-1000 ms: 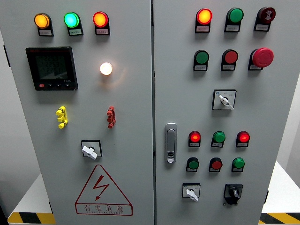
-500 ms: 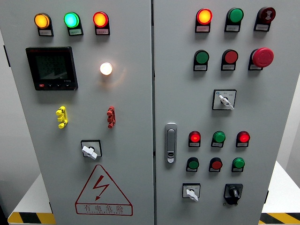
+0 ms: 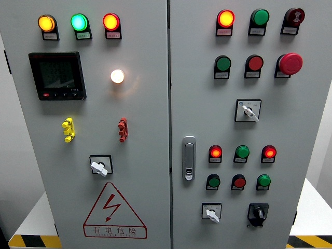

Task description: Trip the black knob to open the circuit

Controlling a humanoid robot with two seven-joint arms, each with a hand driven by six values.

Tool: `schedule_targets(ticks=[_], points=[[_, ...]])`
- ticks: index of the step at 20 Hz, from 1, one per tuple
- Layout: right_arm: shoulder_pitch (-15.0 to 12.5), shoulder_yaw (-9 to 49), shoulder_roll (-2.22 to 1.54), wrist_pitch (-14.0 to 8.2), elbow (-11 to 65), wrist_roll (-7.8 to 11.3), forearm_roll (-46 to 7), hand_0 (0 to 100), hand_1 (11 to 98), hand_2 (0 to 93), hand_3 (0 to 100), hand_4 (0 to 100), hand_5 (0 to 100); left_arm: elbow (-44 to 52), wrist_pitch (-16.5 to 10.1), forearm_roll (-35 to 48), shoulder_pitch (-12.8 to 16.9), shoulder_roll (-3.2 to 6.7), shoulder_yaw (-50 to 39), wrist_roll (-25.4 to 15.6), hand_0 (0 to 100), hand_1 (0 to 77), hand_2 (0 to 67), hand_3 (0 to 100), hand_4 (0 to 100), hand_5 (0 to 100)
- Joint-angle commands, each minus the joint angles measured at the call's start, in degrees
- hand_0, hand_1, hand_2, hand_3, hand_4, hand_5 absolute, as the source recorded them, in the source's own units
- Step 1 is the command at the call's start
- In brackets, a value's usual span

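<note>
The black knob (image 3: 258,212) sits untouched low on my cabinet's right door (image 3: 306,119); neither hand shows, their state unknowable; label print unreadable.

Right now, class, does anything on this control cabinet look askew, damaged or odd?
Nothing stands out. The black knob sits intact at the lower right, lamps and switches are seated squarely, and the door handle lies flush. No robot hand shows.

Only one view is given, taken from the head and faced squarely, close in, at a grey cabinet (image 3: 140,104). Its two doors fill the frame, their seam (image 3: 169,124) just right of centre; the bottom edge is possibly cut off.
</note>
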Motion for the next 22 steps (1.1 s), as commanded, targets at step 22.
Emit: schedule_targets(ticks=[22], points=[[5.9, 36.9, 0.64, 2.3, 21.2, 4.60, -34.4, 75, 34.6, 4.0, 25, 16, 20, 0.0, 0.0, 0.0, 0.0, 0.00, 0.0, 0.1, 0, 3.2, 12.9, 21, 7, 2]])
